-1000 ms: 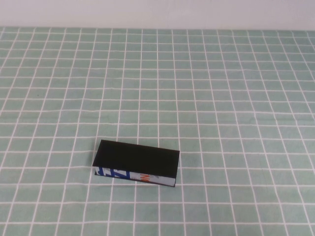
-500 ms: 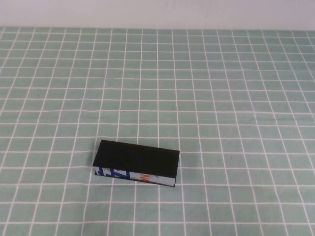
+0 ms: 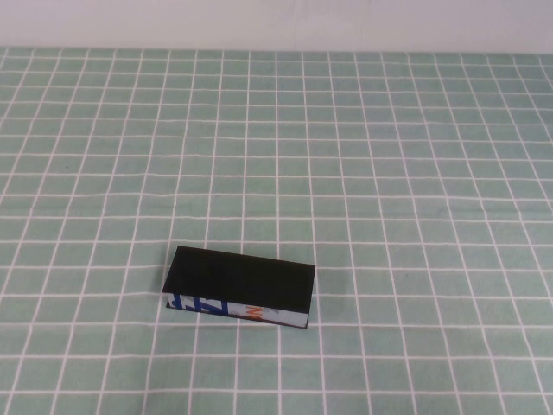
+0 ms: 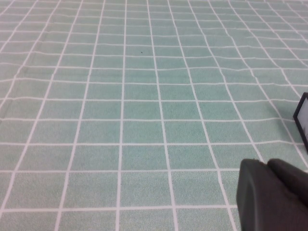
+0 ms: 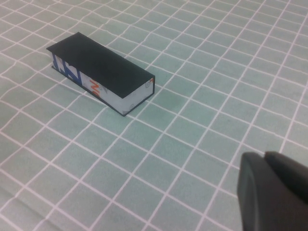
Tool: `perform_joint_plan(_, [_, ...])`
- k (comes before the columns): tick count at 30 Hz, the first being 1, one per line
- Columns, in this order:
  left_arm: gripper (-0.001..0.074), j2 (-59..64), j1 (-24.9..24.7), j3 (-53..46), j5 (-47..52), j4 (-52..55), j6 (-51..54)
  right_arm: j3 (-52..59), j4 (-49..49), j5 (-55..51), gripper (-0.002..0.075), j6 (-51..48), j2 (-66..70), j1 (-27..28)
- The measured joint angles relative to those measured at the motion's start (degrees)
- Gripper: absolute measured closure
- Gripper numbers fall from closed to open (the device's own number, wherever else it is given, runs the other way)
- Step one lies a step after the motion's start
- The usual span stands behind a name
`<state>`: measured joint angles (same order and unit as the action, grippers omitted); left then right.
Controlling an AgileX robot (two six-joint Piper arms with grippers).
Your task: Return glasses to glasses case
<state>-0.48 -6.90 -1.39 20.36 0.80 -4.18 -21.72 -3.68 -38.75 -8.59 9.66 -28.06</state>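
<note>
Glasses case [image 3: 239, 287]: black rectangular box, closed, lying flat on the green checked tablecloth [image 3: 415, 173] toward the near edge and left of centre in the high view; printed white side with blue and orange lettering faces the robot. Long axis runs roughly left to right, its right end set slightly nearer the robot. Glasses: none visible in any view, so presumably already inside the closed case; judged, not seen. Right gripper [image 5: 274, 192]: clenched, holding nothing, hanging above bare cloth well apart from the case [image 5: 101, 72], which lies out ahead of it with one short end turned toward it. Left gripper [image 4: 269, 195]: dark tip at the corner of its own wrist view, also over bare cloth; closed, holding nothing. Only a white-and-black corner of the case [image 4: 302, 118] shows at that view's margin. Which arm is nearer cannot be told. Beyond the case: bare cloth to a pale wall [image 3: 276, 22].
</note>
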Motion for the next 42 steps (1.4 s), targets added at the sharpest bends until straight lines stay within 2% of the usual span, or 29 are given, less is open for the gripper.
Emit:
perform_joint_plan(19, [0.0737, 0.0, 0.0, 0.0, 0.12, 0.12, 0.22, 0.0, -0.15, 0.0, 0.0737, 0.0, -0.13, 0.63])
perform_joint_plan(24, [0.0737, 0.0, 0.0, 0.0, 0.14, 0.23, 0.22, 0.0, -0.5, 0.0, 0.0737, 0.0, -0.46, 8.59])
perform_joint_plan(32, [0.0737, 0.0, 0.0, 0.0, 0.14, 0.23, 0.25, 0.12, -0.95, 1.71, 0.0737, 0.0, -3.49, 26.17])
perform_joint_plan(35, [0.0737, 0.0, 0.0, 0.0, 0.14, 0.23, 0.35, 1.38, -1.58, 3.16, 0.0737, 0.0, -5.76, 28.93])
perform_joint_plan(42, [0.0737, -0.05, 0.0, 0.0, 0.25, 0.23, 0.38, 12.12, -2.53, 8.34, 0.0737, 0.0, -10.17, 29.51])
